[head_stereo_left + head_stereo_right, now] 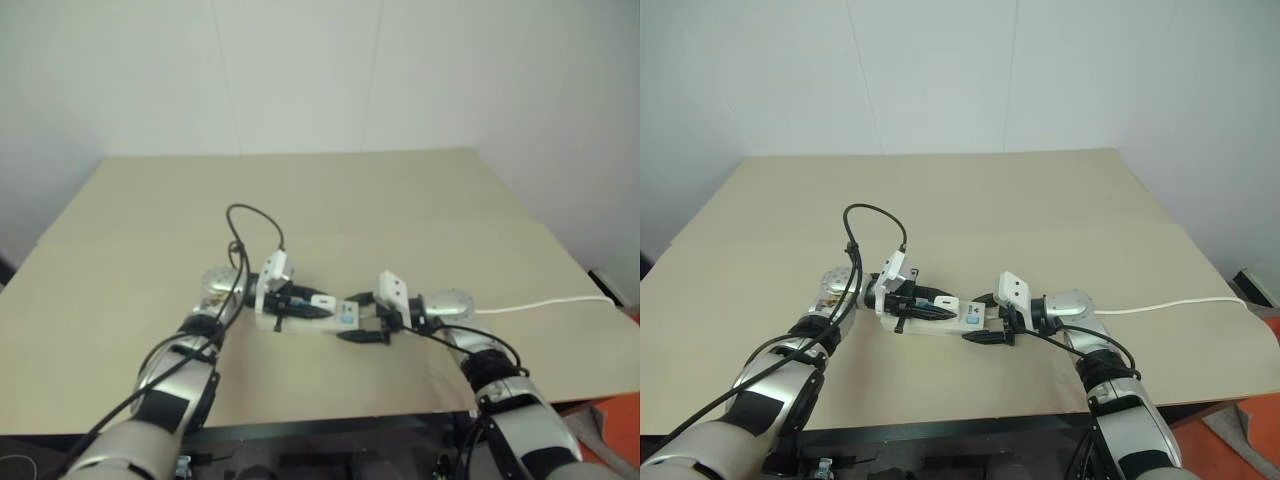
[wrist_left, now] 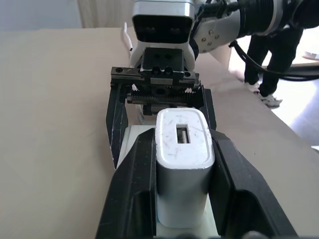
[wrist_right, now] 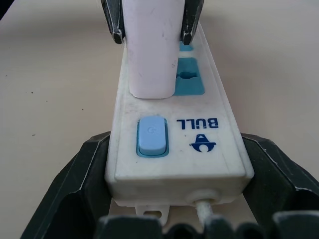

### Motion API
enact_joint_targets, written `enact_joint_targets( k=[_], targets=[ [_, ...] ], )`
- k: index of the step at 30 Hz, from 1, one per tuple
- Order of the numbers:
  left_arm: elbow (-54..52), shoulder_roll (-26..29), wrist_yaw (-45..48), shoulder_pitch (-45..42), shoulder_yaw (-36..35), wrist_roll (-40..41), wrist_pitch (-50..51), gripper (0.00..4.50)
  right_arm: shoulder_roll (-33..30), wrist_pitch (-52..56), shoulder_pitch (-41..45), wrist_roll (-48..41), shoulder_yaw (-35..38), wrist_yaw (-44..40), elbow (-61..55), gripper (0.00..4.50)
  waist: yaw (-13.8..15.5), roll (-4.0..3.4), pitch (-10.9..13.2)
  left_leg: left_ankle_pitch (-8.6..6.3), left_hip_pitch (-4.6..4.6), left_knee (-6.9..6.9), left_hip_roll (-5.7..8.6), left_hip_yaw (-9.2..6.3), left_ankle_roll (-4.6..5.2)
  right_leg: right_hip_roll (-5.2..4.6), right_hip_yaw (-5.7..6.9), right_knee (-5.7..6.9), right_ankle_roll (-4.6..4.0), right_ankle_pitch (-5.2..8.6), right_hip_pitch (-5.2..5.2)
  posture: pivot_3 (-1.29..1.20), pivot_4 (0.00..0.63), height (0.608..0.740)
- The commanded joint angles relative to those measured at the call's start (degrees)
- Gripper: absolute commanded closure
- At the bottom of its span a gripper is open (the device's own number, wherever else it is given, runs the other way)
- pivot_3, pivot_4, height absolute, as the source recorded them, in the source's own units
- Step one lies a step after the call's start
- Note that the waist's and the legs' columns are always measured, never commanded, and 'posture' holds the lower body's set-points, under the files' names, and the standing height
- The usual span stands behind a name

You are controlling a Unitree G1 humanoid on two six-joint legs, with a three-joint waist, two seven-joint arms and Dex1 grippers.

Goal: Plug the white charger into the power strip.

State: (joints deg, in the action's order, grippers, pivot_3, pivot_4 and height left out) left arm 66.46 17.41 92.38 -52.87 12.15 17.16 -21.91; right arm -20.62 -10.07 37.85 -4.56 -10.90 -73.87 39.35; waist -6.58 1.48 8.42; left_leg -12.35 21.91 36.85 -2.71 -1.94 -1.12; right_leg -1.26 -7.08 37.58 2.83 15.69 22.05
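Note:
The white charger (image 2: 184,154) is pinched between the two black fingers of my left gripper (image 2: 182,140), which is shut on it. Its lower end sits on the face of the power strip (image 3: 199,164), over the blue socket nearest the blue switch (image 3: 151,135). Its prongs are hidden. My right gripper (image 3: 177,144) faces the left one, its fingers against both long sides of the strip at the switch end. In the left eye view the charger (image 1: 322,301) and the strip (image 1: 347,313) lie between the two wrists near the table's front.
The strip's thin white cable (image 1: 540,303) runs right across the tan table (image 1: 330,200) to its edge. A black cable (image 1: 250,225) loops above my left wrist. A person's legs (image 2: 266,64) stand beyond the table's edge in the left wrist view.

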Motion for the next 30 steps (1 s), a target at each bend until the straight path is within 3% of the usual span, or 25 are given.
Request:
enact_joint_targets(
  k=[1, 5, 16, 23, 28, 30],
  targets=[
    [5.78, 2.39, -0.10, 3.44, 1.12, -6.98, 0.58, 3.49, -1.19, 0.78, -2.35, 2.14, -3.21, -2.73, -0.07, 1.10, -0.01, -0.02, -0.17, 0.00, 0.00, 0.00, 0.00, 0.00, 0.00, 0.00, 0.00, 0.00, 0.00, 0.00, 0.00, 0.00, 0.150, 0.740],
    [6.18, 2.07, -0.87, 3.08, -0.81, -6.30, 2.71, 3.49, -1.09, 0.65, -2.27, 2.21, -3.55, -2.47, 0.04, 1.10, -0.02, -0.06, -0.40, 0.00, -0.02, -0.02, 0.00, 0.00, 0.00, 0.00, 0.00, 0.00, -0.01, 0.02, 0.00, 0.00, 0.150, 0.740],
    [6.08, 3.02, -1.45, 1.66, -5.57, -8.76, 1.70, 0.02, -0.72, 0.34, -1.28, 2.39, -3.93, -1.76, 1.75, 1.10, -0.36, -0.25, -0.54, -0.02, -0.11, -0.08, 0.01, 0.01, 0.03, 0.03, -0.05, -0.01, -0.01, 0.04, -0.02, 0.00, 0.150, 0.740],
    [3.48, 6.50, 0.12, -0.12, -9.60, -6.42, 1.68, 0.02, -0.71, 0.68, -0.88, 2.62, -3.44, -0.06, 2.44, 1.10, -0.40, -0.24, -0.51, -0.02, -0.08, -0.08, 0.01, 0.01, 0.03, 0.03, -0.05, 0.00, -0.01, 0.04, 0.00, 0.00, 0.150, 0.740],
    [-2.84, 9.92, 0.12, 0.22, -16.04, 0.89, 3.94, 0.02, -1.01, 2.47, -0.40, 1.36, -2.57, -0.91, 2.70, 1.10, -0.40, -0.05, -0.36, -0.02, 0.07, -0.08, -0.01, 0.00, 0.03, 0.02, -0.02, -0.01, -0.01, 0.03, 0.12, 0.00, 0.150, 0.740],
    [-4.65, 11.98, -1.46, 1.56, -16.76, -0.42, 3.99, 0.00, -1.27, 3.89, 0.00, 0.11, -2.11, -2.70, 2.21, 0.34, -0.35, -0.05, -0.33, -0.02, 0.09, -0.08, -0.02, 0.00, 0.03, 0.02, -0.02, 0.00, -0.02, 0.03, 0.15, 0.00, 0.150, 0.740]
  ],
)
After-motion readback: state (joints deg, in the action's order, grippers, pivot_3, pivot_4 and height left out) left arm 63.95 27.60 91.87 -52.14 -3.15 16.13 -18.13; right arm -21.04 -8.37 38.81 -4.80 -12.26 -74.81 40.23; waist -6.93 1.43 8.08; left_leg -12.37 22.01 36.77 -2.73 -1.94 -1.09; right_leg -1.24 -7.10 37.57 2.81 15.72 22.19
